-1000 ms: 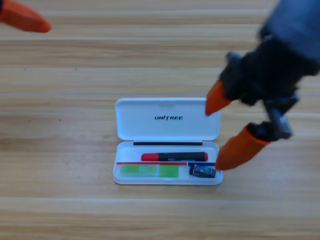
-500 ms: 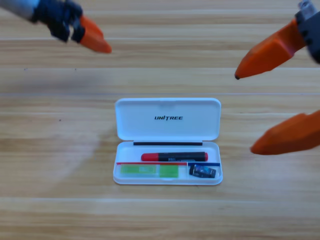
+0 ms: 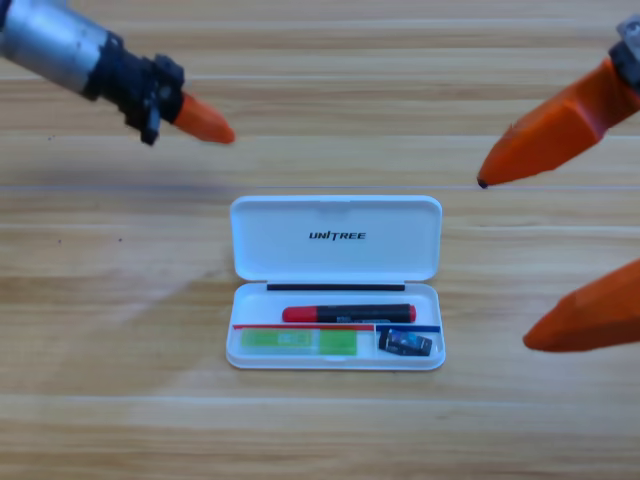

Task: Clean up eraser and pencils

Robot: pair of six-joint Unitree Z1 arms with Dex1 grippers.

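My left gripper (image 3: 205,122) reached in from upper left; my right gripper (image 3: 505,262) hung wide open at right.

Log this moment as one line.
red marker, green stick, eraser: in open case | left gripper: upper left | right gripper: open, right edge

So all you can really see for surroundings is the wooden table (image 3: 110,420), and it fills the whole frame edge to edge. Light tan wood with long planks running left to right, thin darker seams between them, and fine streaky grain all over. Lighting is pretty even and soft, a bit brighter across the top of the frame. There's a faint blurry shadow on the wood in the upper left and another pale smudge of shade at middle left.
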